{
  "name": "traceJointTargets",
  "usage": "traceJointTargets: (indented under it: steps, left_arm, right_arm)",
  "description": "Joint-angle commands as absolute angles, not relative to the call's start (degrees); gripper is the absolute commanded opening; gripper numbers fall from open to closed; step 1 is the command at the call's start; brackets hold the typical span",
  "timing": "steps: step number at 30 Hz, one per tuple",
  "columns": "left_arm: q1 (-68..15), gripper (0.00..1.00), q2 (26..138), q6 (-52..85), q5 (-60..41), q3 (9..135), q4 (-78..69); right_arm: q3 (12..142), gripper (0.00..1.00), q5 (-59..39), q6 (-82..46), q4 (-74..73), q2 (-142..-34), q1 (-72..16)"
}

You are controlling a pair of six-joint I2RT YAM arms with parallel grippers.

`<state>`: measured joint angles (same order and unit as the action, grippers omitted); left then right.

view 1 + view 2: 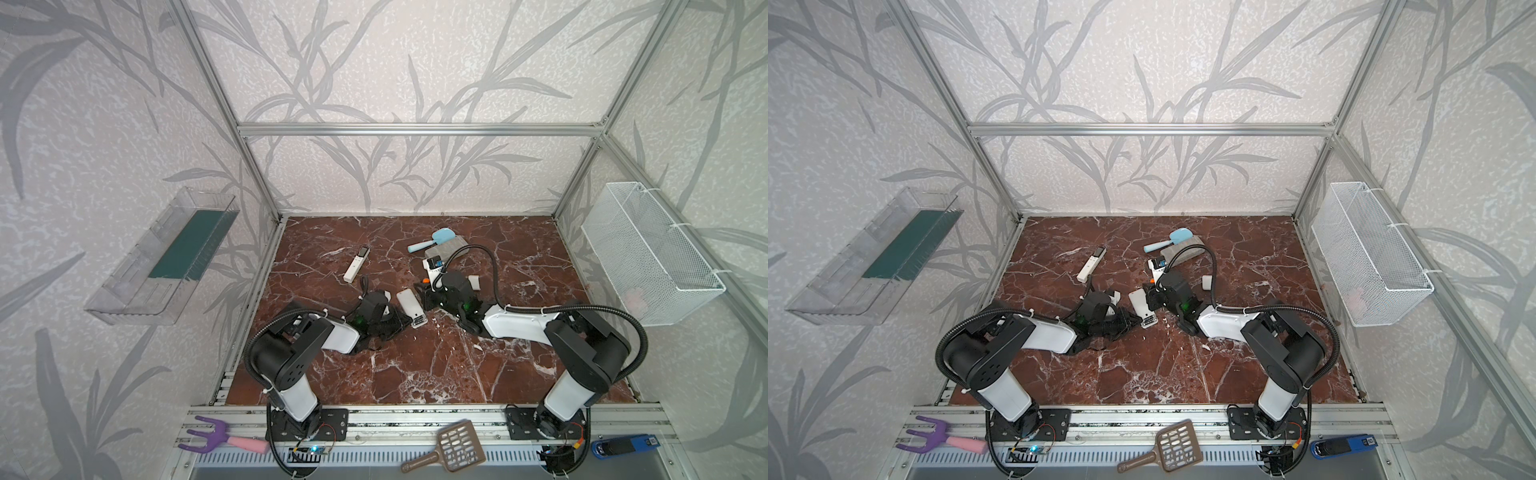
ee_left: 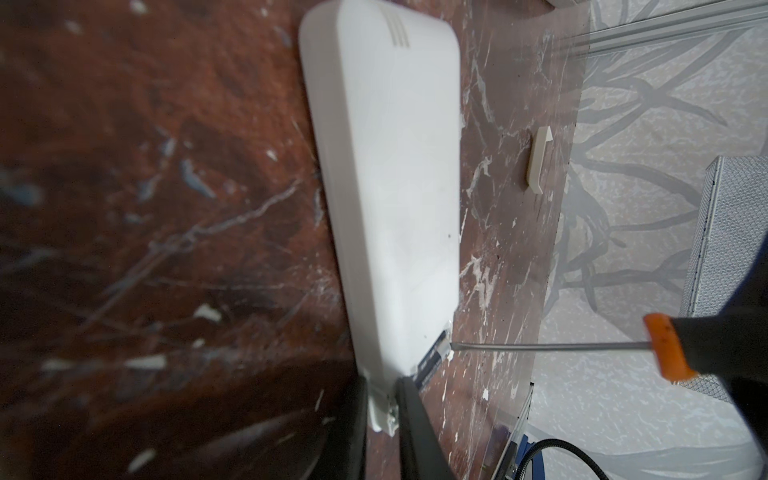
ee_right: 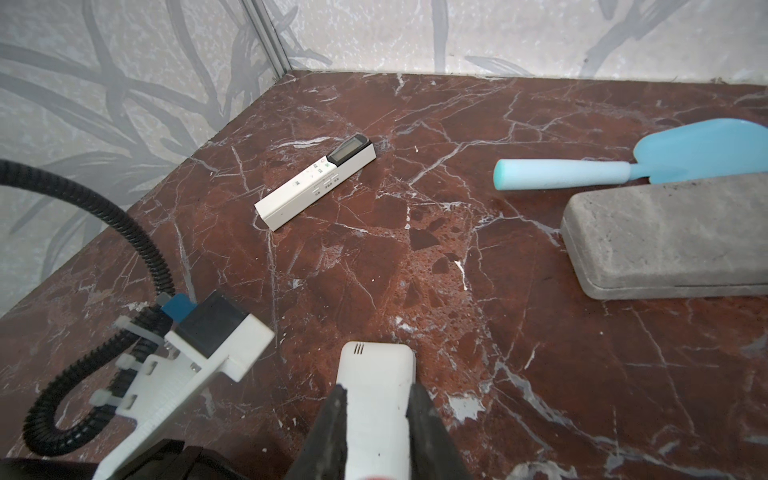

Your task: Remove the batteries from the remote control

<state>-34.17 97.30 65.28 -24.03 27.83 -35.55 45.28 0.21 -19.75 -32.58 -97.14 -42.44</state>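
Black battery: lbl too blurry.

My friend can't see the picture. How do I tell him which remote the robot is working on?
Start at the red-brown marble table and go to its middle. The remote lies there, a wide, plain white slab with the jaws of the left gripper pinching one end. Unlike the slim remote lying alone farther back, it shows no screen or buttons.

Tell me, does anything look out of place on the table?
Yes: a small white cover lies loose on the table, apart from the remote, whose open end exposes a dark battery.
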Motion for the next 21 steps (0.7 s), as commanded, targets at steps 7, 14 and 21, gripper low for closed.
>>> traceJointTargets:
  steps: [7, 14, 21]
  left_arm:
    - [-35.21, 0.17, 99.93, 66.71, -22.57, 25.88, -34.19]
    - [-35.32, 0.16, 100.59, 67.05, -22.59, 25.84, -35.05]
    - [-35.47, 0.17, 101.06, 67.41, -22.61, 25.93, -35.67]
  right_arm:
    - [42.82, 0.0, -2.82, -28.6, -37.13, -96.58, -41.75]
    - [41.6, 0.0, -1.59, -31.55, -39.92, -95.71, -40.84]
    - [40.3, 0.0, -1.45, -34.95, -43.99, -95.89, -39.73]
